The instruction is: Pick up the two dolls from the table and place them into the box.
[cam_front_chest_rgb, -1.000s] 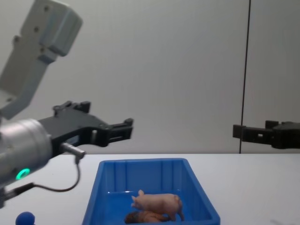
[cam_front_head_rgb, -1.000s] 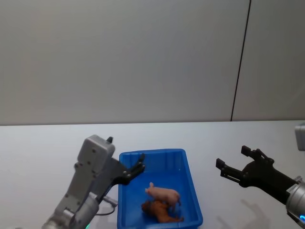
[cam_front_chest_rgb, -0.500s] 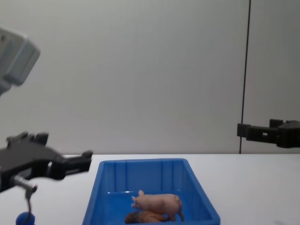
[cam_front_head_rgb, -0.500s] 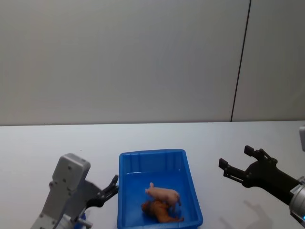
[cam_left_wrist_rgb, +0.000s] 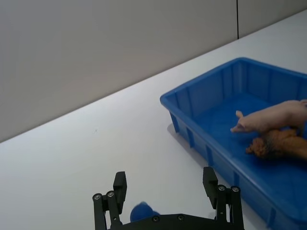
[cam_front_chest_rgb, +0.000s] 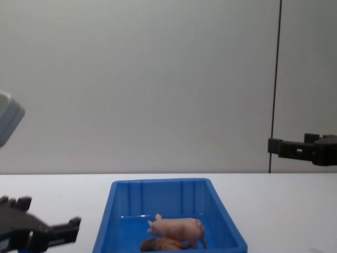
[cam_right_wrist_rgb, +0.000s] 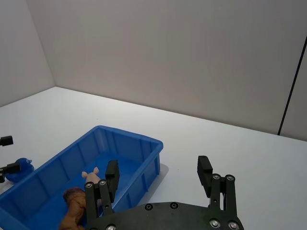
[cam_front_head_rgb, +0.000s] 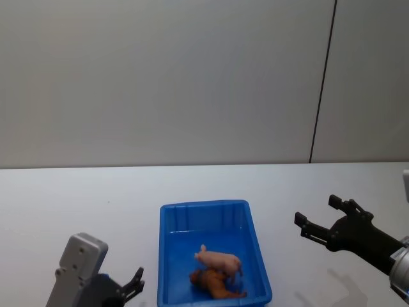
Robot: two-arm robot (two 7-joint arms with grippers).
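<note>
Two toy animals sit inside a bright blue plastic box (cam_front_head_rgb: 203,208). The pale pink pig (cam_front_head_rgb: 219,259) stands upright on its legs in the half of the box nearer the robot, with its snout towards the robot's left. The brown lion (cam_front_head_rgb: 216,283) lies low on the box floor close against the pig, on the side nearer the robot. The two toys touch.

The box rests on a flat white table (cam_front_head_rgb: 77,198), roughly in front of the robot and between its two arms.

The left gripper (cam_left_wrist_rgb: 164,181) is low over the table, to the left of the box and apart from it. Its black fingers are spread wide with nothing between them. A small blue ball (cam_left_wrist_rgb: 142,211) lies on the table just beneath that gripper, outside the box.

The right gripper (cam_front_head_rgb: 316,211) hangs above the table to the right of the box, well apart from it. Its fingers are also spread, and it holds nothing.

Behind the table is a plain grey wall (cam_front_head_rgb: 160,83) with one dark vertical seam towards the right.
</note>
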